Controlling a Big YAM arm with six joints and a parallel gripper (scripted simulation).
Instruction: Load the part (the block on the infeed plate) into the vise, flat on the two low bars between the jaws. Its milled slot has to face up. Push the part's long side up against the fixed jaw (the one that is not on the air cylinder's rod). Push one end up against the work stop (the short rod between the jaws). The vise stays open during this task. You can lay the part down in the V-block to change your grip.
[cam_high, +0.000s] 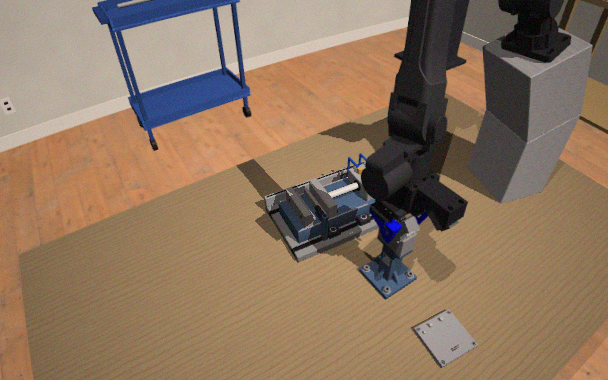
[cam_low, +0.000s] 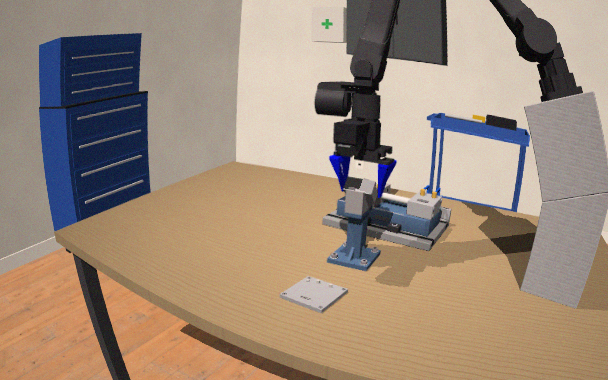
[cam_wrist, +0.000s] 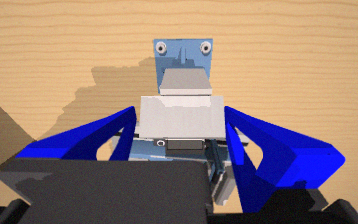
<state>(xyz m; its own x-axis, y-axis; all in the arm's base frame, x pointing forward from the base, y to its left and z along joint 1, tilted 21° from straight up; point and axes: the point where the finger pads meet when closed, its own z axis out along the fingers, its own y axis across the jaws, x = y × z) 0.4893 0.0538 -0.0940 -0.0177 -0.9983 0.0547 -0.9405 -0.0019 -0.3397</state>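
Blue fingers of my gripper (cam_low: 362, 172) stand spread wide, one on each side of the part (cam_wrist: 181, 118), gripping nothing. Grey block, the part sits in the V-block (cam_low: 354, 235) on its blue pedestal, tilted in the exterior view, off the infeed plate (cam_low: 314, 293). The plate lies flat on the tan table (cam_low: 200, 240), nearer the table's front edge. Vise (cam_high: 320, 210) just beside the V-block, jaws apart, white cylinder rod (cam_high: 343, 189) visible at the moving jaw's side.
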